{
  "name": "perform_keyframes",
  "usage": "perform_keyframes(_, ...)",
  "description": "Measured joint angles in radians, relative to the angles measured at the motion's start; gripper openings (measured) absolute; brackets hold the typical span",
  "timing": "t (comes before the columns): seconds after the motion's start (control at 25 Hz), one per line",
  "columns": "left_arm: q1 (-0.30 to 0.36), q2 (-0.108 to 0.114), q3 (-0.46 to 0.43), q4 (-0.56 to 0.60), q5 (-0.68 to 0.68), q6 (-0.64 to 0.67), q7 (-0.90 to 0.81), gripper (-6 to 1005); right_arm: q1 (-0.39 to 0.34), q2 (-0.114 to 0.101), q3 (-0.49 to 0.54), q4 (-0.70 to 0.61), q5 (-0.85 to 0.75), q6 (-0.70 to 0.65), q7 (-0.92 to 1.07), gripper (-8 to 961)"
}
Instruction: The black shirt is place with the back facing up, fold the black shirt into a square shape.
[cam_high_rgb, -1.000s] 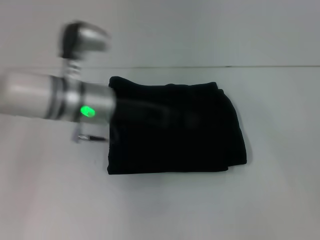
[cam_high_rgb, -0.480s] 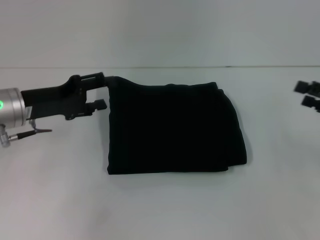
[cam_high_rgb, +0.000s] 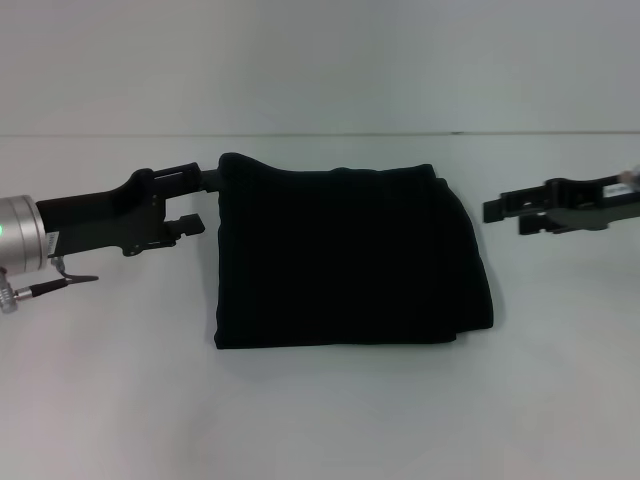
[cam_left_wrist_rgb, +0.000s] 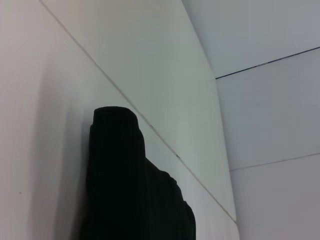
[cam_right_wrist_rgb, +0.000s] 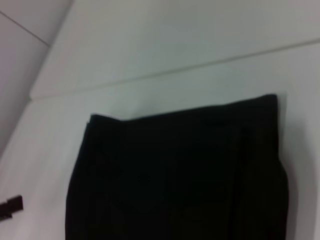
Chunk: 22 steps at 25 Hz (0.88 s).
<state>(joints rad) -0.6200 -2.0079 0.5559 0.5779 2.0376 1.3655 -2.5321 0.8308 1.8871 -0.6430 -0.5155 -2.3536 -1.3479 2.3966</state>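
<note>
While black shirt (cam_high_rgb: 345, 258) lies folded between grippers, both fingers spread, touching nothing.

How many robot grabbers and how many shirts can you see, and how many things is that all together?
Grippers: 2, the left gripper and the right gripper, one at each side of the shirt.
Shirts: 1, the black shirt, folded on the white table.
Total: 3
</note>
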Motion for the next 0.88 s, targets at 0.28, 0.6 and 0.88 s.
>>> perform_keyframes(0.28, 0.001, -0.008, -0.001, -0.002, -0.008, 0.000, 0.023, 784, 0.064, 0.043, -0.117, 0.032, -0.074, 0.130, 0.142, 723)
perform_keyframes(0.6, 0.001, -0.015, -0.002, -0.007, -0.026, -0.003, 0.048, 778, 0.073, 0.076, -0.118, 0.078, -0.043, 0.209, 0.148, 451)
perform_keyframes(0.88, -0.002, -0.025, -0.001, -0.008, -0.027, -0.009, 0.057, 774, 0.080, 0.112, -0.120, 0.110, -0.028, 0.297, 0.143, 420)
